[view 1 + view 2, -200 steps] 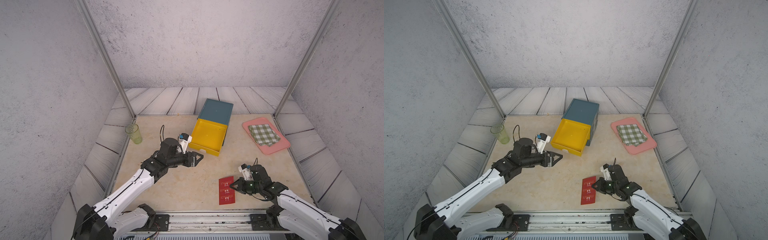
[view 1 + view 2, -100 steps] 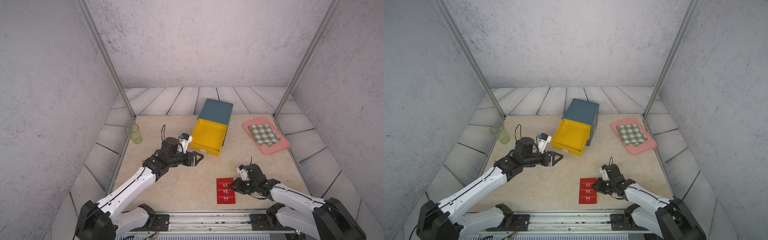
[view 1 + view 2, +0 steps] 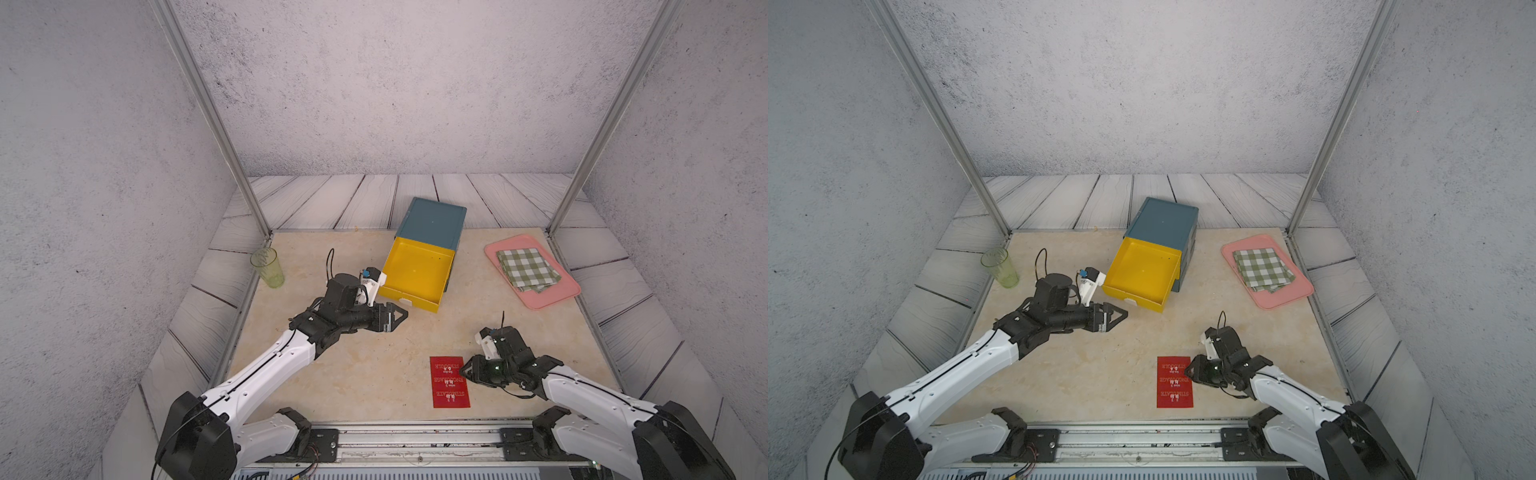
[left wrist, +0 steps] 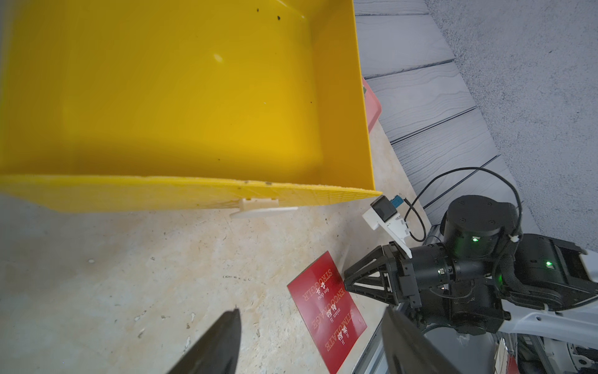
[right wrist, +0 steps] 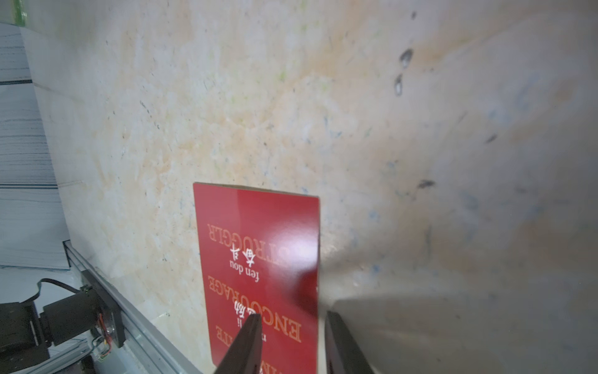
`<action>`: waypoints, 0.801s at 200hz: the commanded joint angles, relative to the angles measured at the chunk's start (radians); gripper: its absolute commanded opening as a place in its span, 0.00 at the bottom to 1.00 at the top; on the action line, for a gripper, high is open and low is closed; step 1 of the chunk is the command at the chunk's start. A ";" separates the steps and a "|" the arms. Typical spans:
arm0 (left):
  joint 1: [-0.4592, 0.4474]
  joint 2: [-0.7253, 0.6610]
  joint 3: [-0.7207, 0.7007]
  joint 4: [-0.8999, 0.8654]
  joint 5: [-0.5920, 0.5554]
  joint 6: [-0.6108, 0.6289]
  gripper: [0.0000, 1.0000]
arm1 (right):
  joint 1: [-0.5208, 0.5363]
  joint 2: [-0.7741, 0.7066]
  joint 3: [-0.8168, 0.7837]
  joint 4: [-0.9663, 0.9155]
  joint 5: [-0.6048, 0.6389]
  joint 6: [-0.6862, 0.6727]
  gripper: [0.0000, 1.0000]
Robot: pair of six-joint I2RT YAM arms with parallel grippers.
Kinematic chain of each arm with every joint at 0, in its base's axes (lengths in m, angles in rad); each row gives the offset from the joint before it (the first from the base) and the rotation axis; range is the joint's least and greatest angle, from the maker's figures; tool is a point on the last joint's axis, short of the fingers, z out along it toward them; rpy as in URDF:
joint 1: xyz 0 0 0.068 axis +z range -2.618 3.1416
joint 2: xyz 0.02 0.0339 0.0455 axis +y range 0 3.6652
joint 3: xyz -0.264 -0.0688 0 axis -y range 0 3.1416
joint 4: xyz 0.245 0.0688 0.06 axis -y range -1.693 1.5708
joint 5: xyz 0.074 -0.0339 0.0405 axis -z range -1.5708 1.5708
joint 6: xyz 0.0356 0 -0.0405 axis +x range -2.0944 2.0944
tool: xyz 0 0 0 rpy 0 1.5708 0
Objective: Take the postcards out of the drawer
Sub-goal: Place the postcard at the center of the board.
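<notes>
The red postcards [image 3: 449, 382] [image 3: 1174, 381] lie flat in a stack on the table near its front edge, white lettering up. My right gripper [image 3: 464, 371] [image 5: 293, 315] is low at their right edge, open, one finger over the cards [image 5: 259, 252] and the other beside them, gripping nothing. The yellow drawer [image 3: 409, 300] [image 4: 194, 194] is pulled out of the teal cabinet [image 3: 432, 224] and shows a bare floor. My left gripper [image 3: 401, 316] [image 4: 312, 311] hovers open and empty just in front of the drawer's front wall.
A green tumbler [image 3: 267, 268] stands at the table's left edge. A pink tray [image 3: 540, 301] with a green-checked folded cloth [image 3: 528, 268] sits at the back right. A metal rail [image 3: 415, 432] runs along the front edge, close to the cards.
The right gripper brought the tilted cards down square and flat onto the table, then its jaws parted and let them go. The left arm has moved only slightly.
</notes>
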 commanded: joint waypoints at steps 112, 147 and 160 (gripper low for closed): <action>0.048 0.041 0.170 -0.045 -0.030 0.046 0.74 | 0.034 -0.189 0.268 -0.229 0.009 -0.011 0.42; 0.080 0.150 0.408 -0.116 -0.016 0.129 0.74 | 0.087 -0.155 0.368 -0.246 0.089 -0.065 0.47; 0.099 0.225 0.507 -0.117 0.016 0.147 0.74 | 0.103 -0.131 0.397 -0.224 0.088 -0.078 0.48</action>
